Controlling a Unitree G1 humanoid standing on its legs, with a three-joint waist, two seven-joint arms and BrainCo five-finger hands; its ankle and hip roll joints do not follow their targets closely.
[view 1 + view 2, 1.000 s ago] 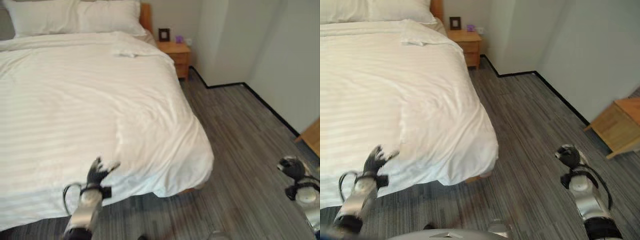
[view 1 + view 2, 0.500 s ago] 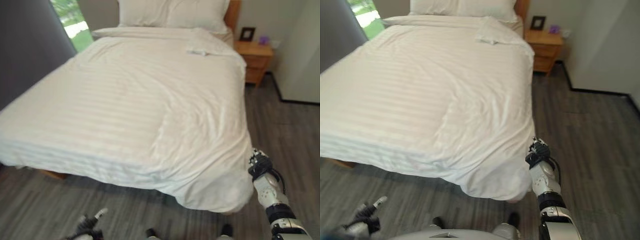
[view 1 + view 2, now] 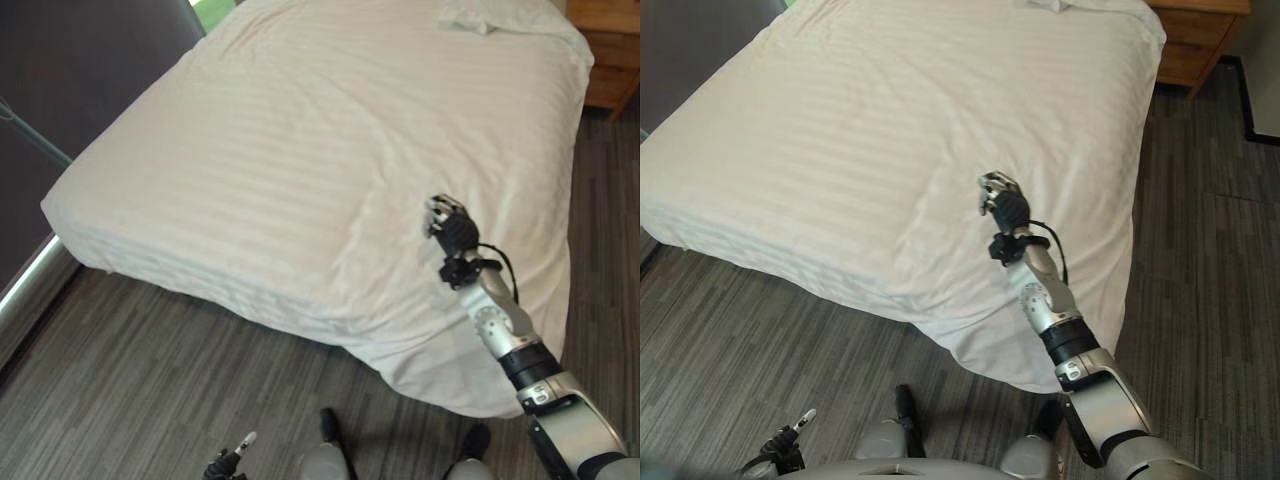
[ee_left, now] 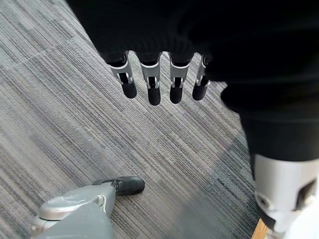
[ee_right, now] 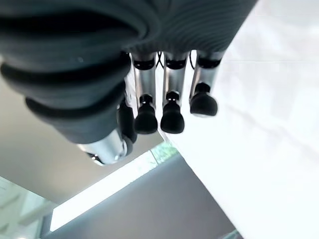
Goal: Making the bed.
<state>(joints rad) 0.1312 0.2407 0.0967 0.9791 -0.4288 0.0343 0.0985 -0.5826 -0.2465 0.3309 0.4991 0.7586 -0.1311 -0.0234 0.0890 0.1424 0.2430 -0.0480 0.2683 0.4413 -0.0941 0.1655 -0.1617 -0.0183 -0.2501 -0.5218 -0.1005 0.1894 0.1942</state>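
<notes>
Across the upper and middle frame of both eye views lies one bed (image 3: 150, 230) under one white striped duvet (image 3: 330, 130), which hangs over the near foot edge. The duvet's own top edge is folded back at the upper right, beside one wooden nightstand (image 3: 1200, 40). The right hand (image 3: 452, 226) is raised at centre right over the duvet's near right portion, its fingers (image 5: 172, 112) loosely curled and holding nothing; whether it touches the fabric cannot be told. The left hand (image 3: 228, 466) shows at the bottom edge, well apart from the bed, its fingers (image 4: 152, 87) straight above the grey striped carpet floor (image 3: 130, 380). A dark wall (image 3: 70, 70) occupies the upper left.
</notes>
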